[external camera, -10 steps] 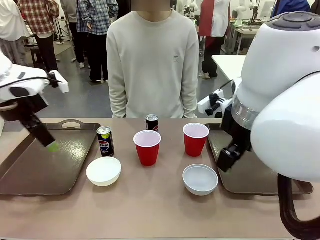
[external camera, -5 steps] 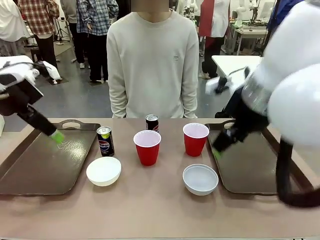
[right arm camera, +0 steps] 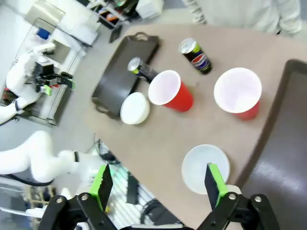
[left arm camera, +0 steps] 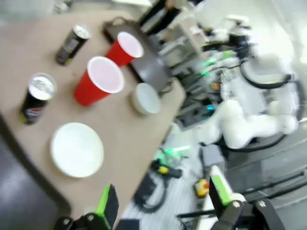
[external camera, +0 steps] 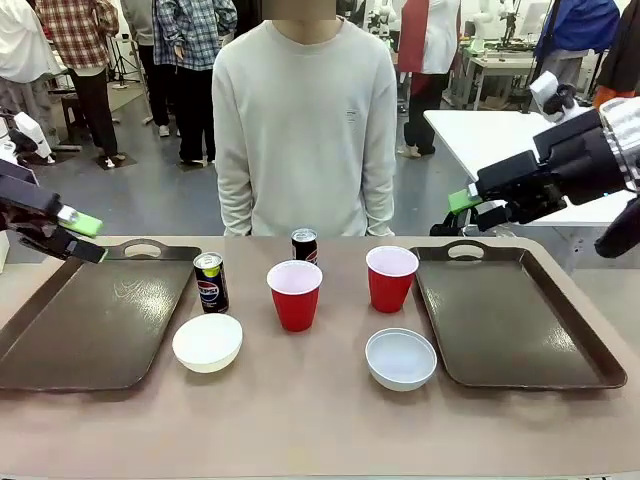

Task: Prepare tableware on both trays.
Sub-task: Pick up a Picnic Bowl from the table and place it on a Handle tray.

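The left tray (external camera: 90, 330) and right tray (external camera: 510, 320) flank the tableware, which all stands on the surface (external camera: 300, 430) between them: left bowl (external camera: 207, 342), right bowl (external camera: 401, 358), left cup (external camera: 295, 294), right cup (external camera: 391, 278), near can (external camera: 210, 282), far can (external camera: 305, 245); the left gripper (external camera: 88, 238) hovers above the left tray's far corner, fingers apart, holding nothing; the right gripper (external camera: 468, 210) hangs above the right tray's far rim, fingers likewise spread.

We see dark brown plastic in the left tray (external camera: 90, 330), which has a scuffed sheen (the right tray (external camera: 500, 320) looks duller). The red cups (external camera: 295, 300) are smooth, glossy plastic, the white bowls (external camera: 207, 342) smooth, the cans (external camera: 210, 283) shiny metal, the tabletop (external camera: 320, 430) matt.
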You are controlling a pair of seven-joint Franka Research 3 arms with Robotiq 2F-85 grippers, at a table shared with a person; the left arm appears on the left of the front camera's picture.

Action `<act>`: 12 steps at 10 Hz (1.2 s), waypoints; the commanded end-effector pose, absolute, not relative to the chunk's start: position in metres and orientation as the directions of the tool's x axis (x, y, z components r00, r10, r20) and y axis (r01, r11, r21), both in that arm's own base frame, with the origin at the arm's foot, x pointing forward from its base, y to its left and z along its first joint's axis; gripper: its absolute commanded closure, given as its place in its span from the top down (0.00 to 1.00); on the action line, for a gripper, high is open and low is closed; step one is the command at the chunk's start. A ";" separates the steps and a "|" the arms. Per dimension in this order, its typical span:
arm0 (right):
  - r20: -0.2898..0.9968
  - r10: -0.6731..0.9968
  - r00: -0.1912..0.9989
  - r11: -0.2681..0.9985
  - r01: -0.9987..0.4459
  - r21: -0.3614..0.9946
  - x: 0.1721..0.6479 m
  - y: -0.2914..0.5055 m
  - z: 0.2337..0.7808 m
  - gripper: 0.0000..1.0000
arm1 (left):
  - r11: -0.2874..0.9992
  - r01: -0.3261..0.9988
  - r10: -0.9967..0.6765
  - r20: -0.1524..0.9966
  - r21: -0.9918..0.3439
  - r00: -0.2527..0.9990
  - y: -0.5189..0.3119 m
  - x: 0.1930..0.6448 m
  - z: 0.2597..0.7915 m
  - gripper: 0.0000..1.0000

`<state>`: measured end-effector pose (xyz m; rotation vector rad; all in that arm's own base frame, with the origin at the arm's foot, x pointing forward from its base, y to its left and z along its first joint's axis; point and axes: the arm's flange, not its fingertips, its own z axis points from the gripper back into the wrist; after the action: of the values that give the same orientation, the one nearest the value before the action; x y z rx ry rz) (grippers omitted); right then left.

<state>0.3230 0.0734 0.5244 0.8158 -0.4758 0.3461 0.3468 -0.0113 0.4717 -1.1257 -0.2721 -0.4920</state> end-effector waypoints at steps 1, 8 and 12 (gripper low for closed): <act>0.400 0.204 0.894 0.640 -0.431 0.636 0.260 0.055 0.447 1.00 | 0.356 0.469 -0.285 0.384 -0.808 0.878 0.013 0.358 0.482 1.00; 0.281 0.133 0.951 0.758 -0.280 0.589 0.201 -0.005 0.450 1.00 | 0.552 0.346 -0.199 0.283 -0.758 0.938 0.076 0.339 0.488 1.00; 0.321 0.111 0.941 0.750 -0.291 0.594 0.188 -0.011 0.458 1.00 | 0.529 0.320 -0.115 0.307 -0.786 0.945 0.104 0.332 0.486 1.00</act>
<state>0.2344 -0.0385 0.5305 0.6802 -0.2688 0.2387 0.3349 0.1002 0.4868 -0.9444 -0.2079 -0.2906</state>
